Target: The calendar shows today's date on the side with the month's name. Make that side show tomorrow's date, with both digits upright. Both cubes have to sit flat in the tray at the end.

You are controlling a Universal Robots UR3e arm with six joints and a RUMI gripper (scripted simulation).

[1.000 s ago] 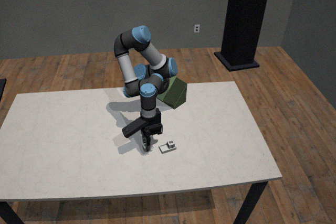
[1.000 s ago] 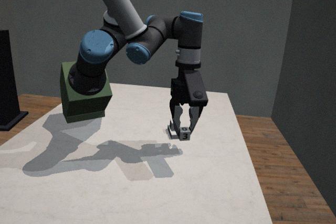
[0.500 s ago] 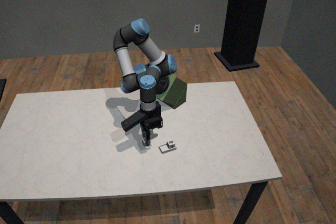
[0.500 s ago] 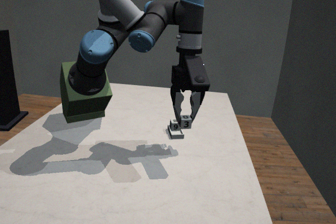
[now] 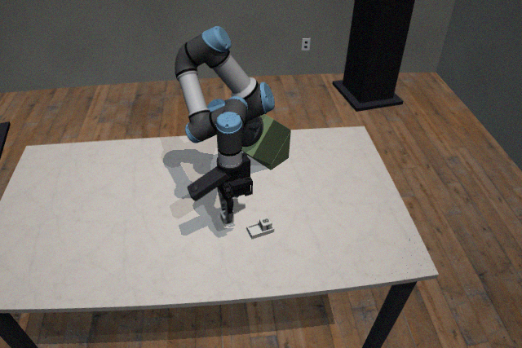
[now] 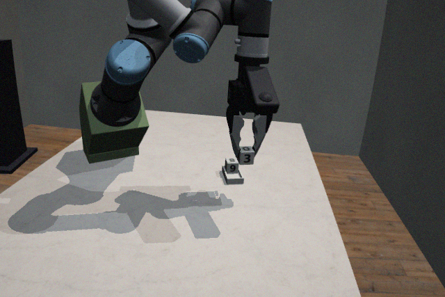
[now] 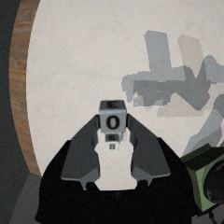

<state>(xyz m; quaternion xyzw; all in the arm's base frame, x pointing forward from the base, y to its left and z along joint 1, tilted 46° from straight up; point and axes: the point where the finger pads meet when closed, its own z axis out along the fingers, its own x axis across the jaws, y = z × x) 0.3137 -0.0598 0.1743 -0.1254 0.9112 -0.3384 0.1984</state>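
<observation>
My gripper [image 6: 246, 155] pinches one cube [image 6: 246, 155] in the air, 3 facing out, beside the tray [image 6: 232, 179] where the 9 cube [image 6: 231, 165] sits. I should square it over the vacant slot, keep the chosen digit upright, and lower it flat.

The small white numbered cube [image 6: 246, 155] clamped between the dark two-jaw gripper's [image 6: 247, 144] fingers carries a black "3" on its exterior-view side face and a "0" on its top face — the "0" also reads clearly in the wrist view. The second white cube [image 6: 231, 165], seated in the small white tray [image 6: 233, 180], shows "9" on its side and "8" on top. The month's name is too small to read.
</observation>
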